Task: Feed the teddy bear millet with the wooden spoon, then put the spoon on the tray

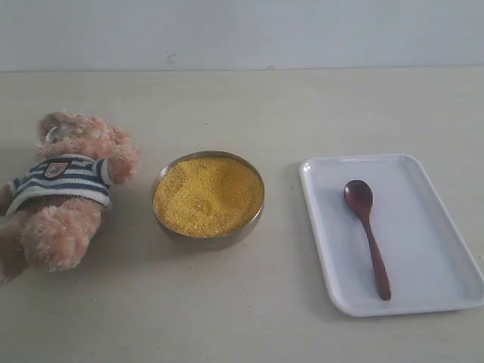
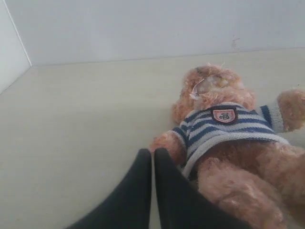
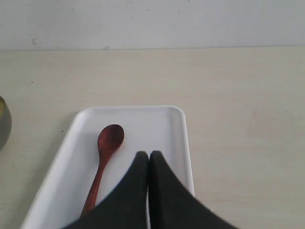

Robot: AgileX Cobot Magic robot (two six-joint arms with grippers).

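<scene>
Pale beige tabletop [image 1: 242, 106] with a plain whitish wall [image 1: 242, 30] behind it, that's the whole setting on my feed.

From the exterior camera, the teddy bear [image 1: 64, 189] is sprawled on the left side of the table in its navy-and-white striped shirt, head toward the wall, legs toward the camera. The metal bowl [image 1: 215, 242] sits in the middle between the bear and the tray, and the millet [image 1: 208, 195] fills it pretty much to the rim, bright yellow. Over on the right is the white tray [image 1: 423, 227]. The wooden spoon [image 1: 368, 234] is lying flat inside it, on the half nearer the bowl, with the scoop end toward the wall and the handle toward the camera on a slight slant.

Neither arm shows in the exterior view, so I'm going by the wrist cams. The left gripper [image 2: 152, 152] has its two black fingers pressed together with nothing between them. The tips look close to the bear's arm in that view, but they're held well above the table and short of the bear. The right gripper [image 3: 148, 155] is also pressed together and holding nothing. It's held high on the near side of the tray, and in its view the spoon handle runs just beside it, with the handle's end hidden behind one finger [image 3: 128, 191].
</scene>
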